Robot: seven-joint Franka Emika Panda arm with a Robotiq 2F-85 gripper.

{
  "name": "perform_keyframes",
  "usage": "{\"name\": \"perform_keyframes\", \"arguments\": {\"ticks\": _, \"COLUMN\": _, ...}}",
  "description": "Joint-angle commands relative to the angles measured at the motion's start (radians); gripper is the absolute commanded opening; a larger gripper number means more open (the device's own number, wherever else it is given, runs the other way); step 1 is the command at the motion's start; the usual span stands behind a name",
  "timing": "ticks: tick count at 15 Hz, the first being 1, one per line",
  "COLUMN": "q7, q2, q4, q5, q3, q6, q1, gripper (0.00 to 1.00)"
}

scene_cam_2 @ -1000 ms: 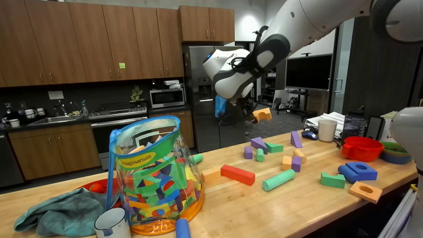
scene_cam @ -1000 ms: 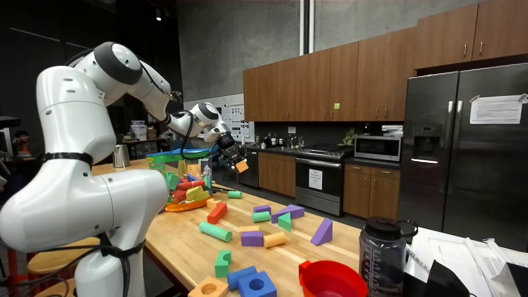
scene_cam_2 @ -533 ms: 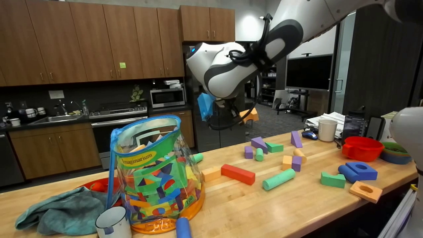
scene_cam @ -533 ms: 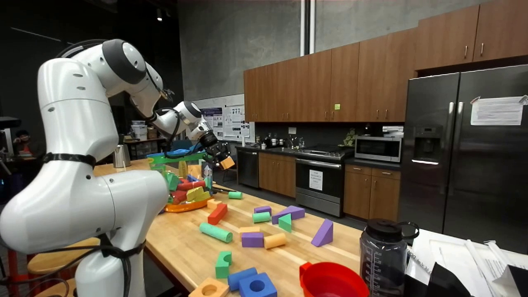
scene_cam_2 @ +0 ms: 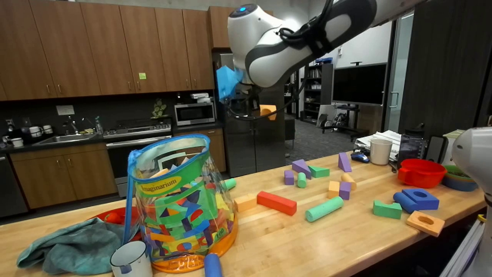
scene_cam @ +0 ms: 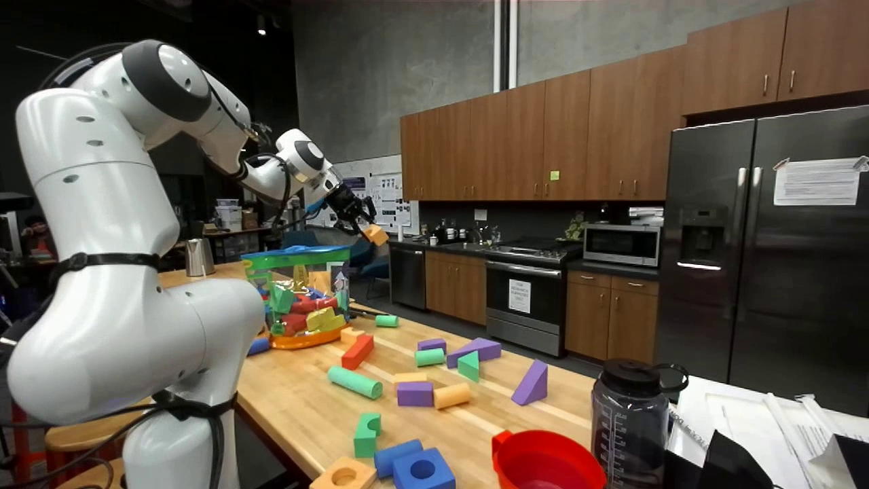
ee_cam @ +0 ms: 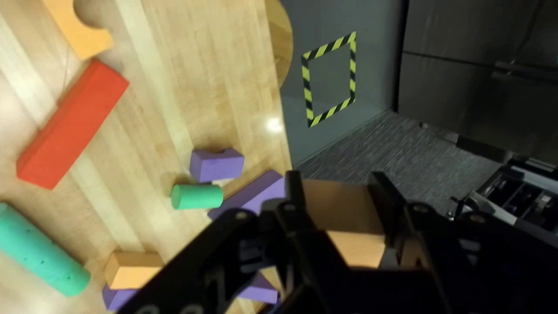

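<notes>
Orange block's (scene_cam: 377, 235) up, not set down yet
Gripper's (ee_cam: 338, 192) clamped on it, near the table's (scene_cam_2: 276, 240) far edge I think; other blocks (scene_cam: 358, 351) lie loose.

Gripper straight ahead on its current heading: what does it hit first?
Probably the floor, beyond the table's kitchen-side edge, the orange block in the gripper touching first. Depth is unclear: it might not clear the edge and meet the table.
</notes>
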Motion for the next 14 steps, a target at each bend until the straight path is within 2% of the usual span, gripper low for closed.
{"name": "perform_keyframes", "arguments": {"ticks": 1, "q7": 0.0, "q2": 0.002, "q4": -0.109, "q5": 0.064, "q3": -0.141, "q6": 0.255, "q1": 0.142, "gripper": 0.16}}
{"name": "perform_keyframes", "arguments": {"ticks": 6, "q7": 0.0, "q2": -0.065, "q4": -0.263, "q5": 0.115, "q3": -0.165, "q6": 0.599, "q1": 0.262, "gripper": 0.16}}
{"name": "perform_keyframes", "arguments": {"ticks": 14, "q7": 0.001, "q2": 0.005, "q4": -0.382, "q5": 0.147, "q3": -0.192, "q6": 0.999, "q1": 0.349, "gripper": 0.16}}
